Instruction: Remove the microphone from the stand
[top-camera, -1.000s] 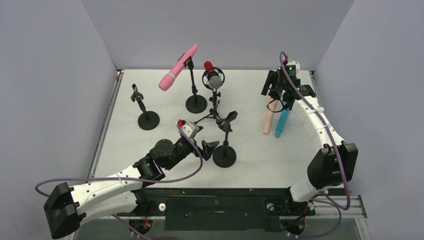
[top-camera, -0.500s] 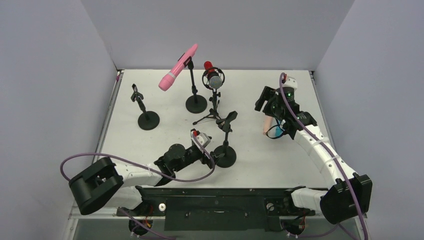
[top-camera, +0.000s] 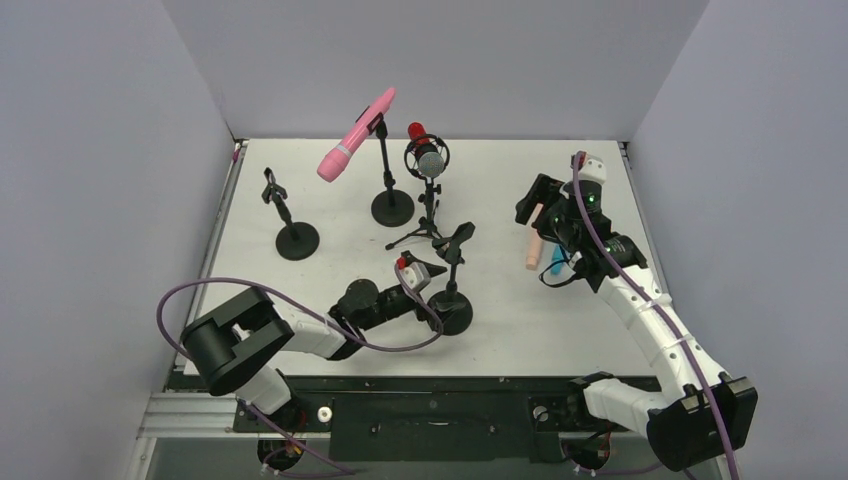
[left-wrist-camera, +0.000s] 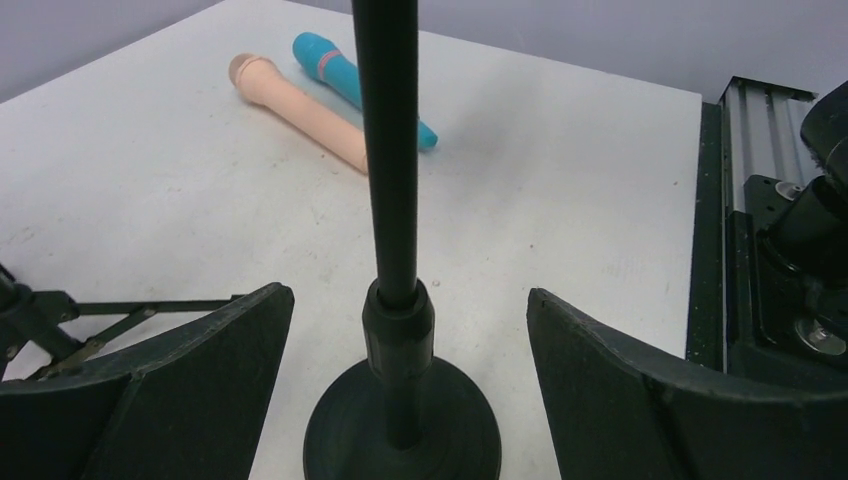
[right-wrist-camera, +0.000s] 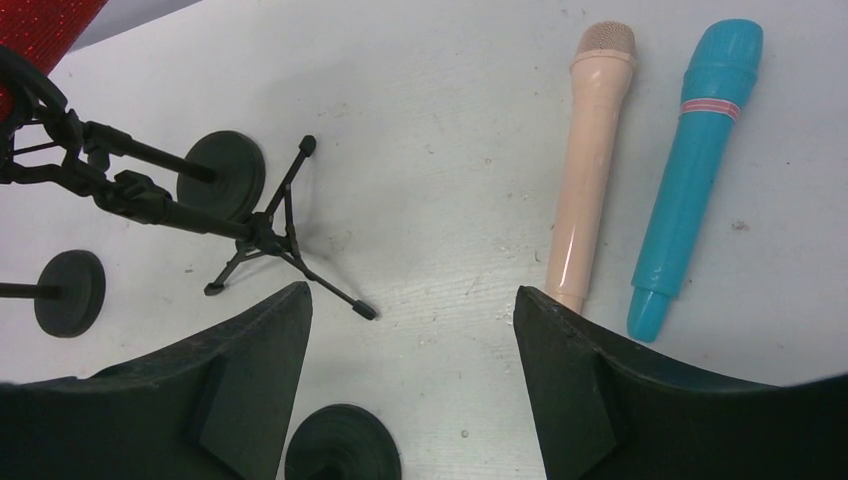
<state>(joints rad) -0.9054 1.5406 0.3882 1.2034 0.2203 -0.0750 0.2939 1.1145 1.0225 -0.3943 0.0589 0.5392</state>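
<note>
Peach microphone (right-wrist-camera: 590, 160) and blue microphone (right-wrist-camera: 695, 170) lie flat on the table (right-wrist-camera: 450, 100) below my open right gripper (right-wrist-camera: 410, 300), my left gripper (left-wrist-camera: 405, 300) gapes astride an empty stand (left-wrist-camera: 392, 150), untouched, while the pink microphone (top-camera: 355, 135) and red microphone (top-camera: 424, 150) sit mounted at the rear: task unfinished.

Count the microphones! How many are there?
4. A pink one clipped on the tall stand, a red one on the tripod, a peach one and a blue one lying side by side on the table. None seem hidden.
</note>
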